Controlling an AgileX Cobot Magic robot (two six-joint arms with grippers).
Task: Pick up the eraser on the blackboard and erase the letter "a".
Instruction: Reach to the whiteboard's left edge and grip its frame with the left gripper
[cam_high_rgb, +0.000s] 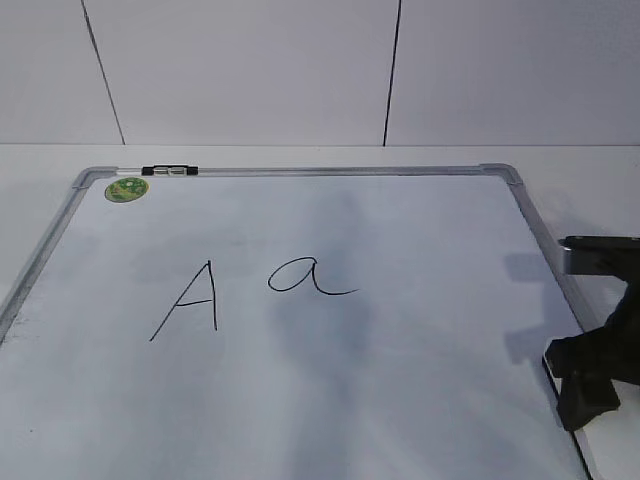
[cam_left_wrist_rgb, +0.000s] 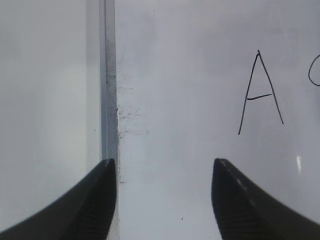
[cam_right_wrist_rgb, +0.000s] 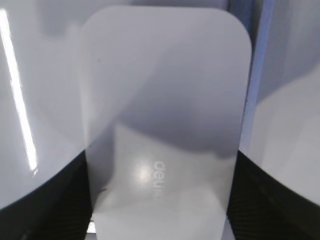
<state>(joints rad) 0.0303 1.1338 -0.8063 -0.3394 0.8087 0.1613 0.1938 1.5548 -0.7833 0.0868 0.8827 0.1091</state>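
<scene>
Our right pincer (cam_right_wrist_rgb: 160, 200) stands wide with its dark fingers flanking the white glossy rounded-rectangle plastic eraser (cam_right_wrist_rgb: 165, 115), whose long axis runs straight ahead between them; whether the pads actually press its sides we cannot tell. From there the thin black cursive letter "a" (cam_high_rgb: 308, 275) lies well off to the left across the big white silver-framed blackboard (cam_high_rgb: 420, 400), beside the angular capital "A" (cam_high_rgb: 190, 300); our left pincer (cam_left_wrist_rgb: 162, 200) hangs open and empty over the board's left frame, so we judge the right arm is the one placed to lift.
</scene>
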